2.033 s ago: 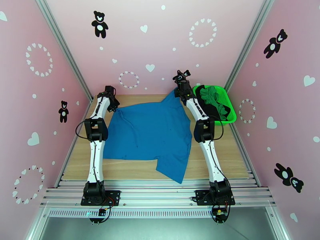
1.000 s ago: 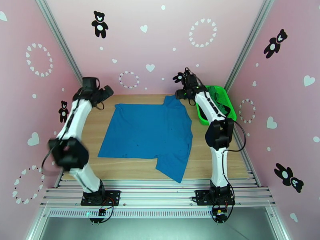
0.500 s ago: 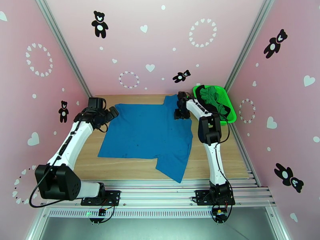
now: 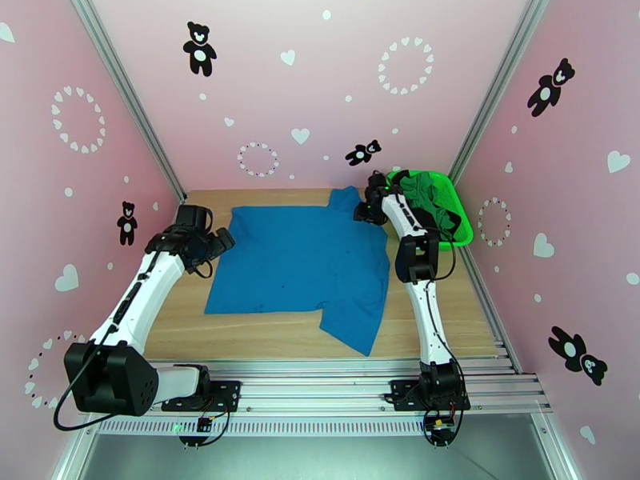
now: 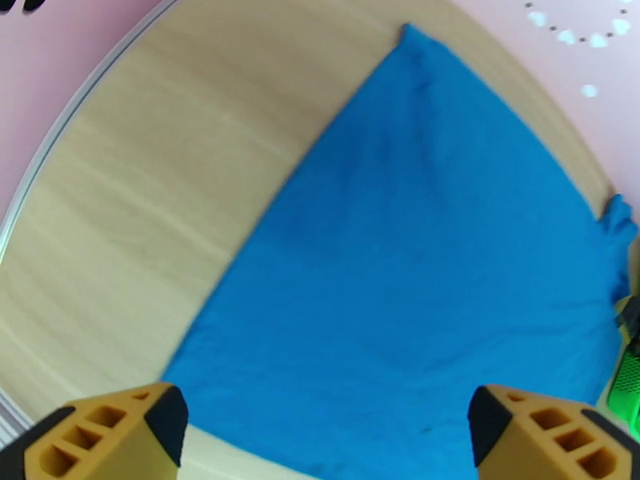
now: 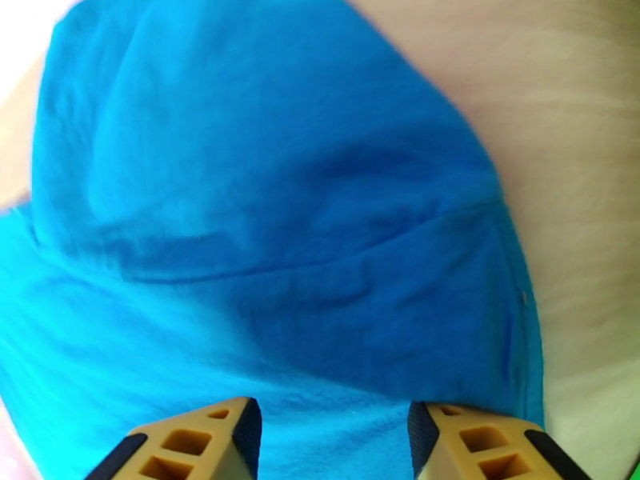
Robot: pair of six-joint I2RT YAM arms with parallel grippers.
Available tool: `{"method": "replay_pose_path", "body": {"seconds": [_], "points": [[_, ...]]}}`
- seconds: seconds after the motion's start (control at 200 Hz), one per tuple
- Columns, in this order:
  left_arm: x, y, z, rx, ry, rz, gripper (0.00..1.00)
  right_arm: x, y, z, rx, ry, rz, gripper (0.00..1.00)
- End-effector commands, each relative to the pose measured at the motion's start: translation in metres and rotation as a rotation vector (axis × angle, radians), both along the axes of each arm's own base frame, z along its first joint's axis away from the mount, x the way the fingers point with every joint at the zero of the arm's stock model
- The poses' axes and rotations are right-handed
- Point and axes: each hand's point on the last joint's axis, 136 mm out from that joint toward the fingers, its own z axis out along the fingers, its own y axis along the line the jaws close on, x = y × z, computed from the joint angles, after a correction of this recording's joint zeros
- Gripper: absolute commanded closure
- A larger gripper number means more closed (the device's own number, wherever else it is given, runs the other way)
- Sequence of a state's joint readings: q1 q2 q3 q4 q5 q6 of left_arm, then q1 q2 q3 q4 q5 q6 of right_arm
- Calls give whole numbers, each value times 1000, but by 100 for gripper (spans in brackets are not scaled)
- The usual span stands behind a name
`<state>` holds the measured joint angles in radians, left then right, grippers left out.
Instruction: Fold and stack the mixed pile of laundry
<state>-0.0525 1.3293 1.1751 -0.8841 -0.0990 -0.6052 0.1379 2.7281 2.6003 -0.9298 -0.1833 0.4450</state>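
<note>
The wooden table (image 4: 264, 334) is being covered across its middle by the medium-blue T-shirt (image 4: 300, 258), which is being kept spread out flat. One sleeve is being pointed toward the far edge and the other toward the near edge on the right. In the left wrist view the shirt (image 5: 416, 258) is being seen as a smooth sheet with bare wood to its left.

At the table's far right corner the bright green mesh basket (image 4: 462, 226) is being occupied by the green garment (image 4: 422, 190) and the black garment (image 4: 428, 219), bunched together and unfolded.

The left gripper (image 4: 224, 240) is being held just beside the shirt's left edge. Its jaws are being kept released and wide apart (image 5: 324, 414), with nothing between them.

The right gripper (image 4: 364, 211) is being held low over the far sleeve, beside the basket. Its jaws are being kept partly spread (image 6: 330, 422), with blue cloth (image 6: 280, 234) lying beneath them and nothing seen pinched.
</note>
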Motion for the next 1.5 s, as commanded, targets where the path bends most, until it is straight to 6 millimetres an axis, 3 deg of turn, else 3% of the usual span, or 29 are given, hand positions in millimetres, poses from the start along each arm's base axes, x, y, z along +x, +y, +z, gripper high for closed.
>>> {"method": "replay_pose_path", "body": {"seconds": [0.0,0.14,0.31,0.465,0.626,0.791,1.066,1.181,1.306,1.432,1.497], "points": [[-27,5,-27,16,118,41,4,6,8,-30,89,26,-28,44],[-45,1,-57,-24,216,66,13,14,27,1,180,-45,35,44],[-63,-16,-108,-123,355,78,33,9,42,88,197,-188,162,44],[-80,-10,-139,-114,424,154,42,-30,52,165,164,-279,289,44],[-96,4,-150,-55,465,232,40,-90,63,199,122,-310,402,43],[-105,15,-160,-26,471,300,38,-138,77,196,133,-319,470,43],[-99,34,-162,29,424,384,39,-189,87,165,158,-276,504,43],[-90,34,-170,13,420,389,41,-205,89,152,163,-255,510,43],[-84,28,-182,-14,437,375,50,-219,87,141,160,-228,510,43],[-79,26,-185,-29,435,365,53,-227,82,141,142,-225,504,43],[-76,25,-185,-31,438,355,59,-231,79,143,136,-229,501,43]]}}
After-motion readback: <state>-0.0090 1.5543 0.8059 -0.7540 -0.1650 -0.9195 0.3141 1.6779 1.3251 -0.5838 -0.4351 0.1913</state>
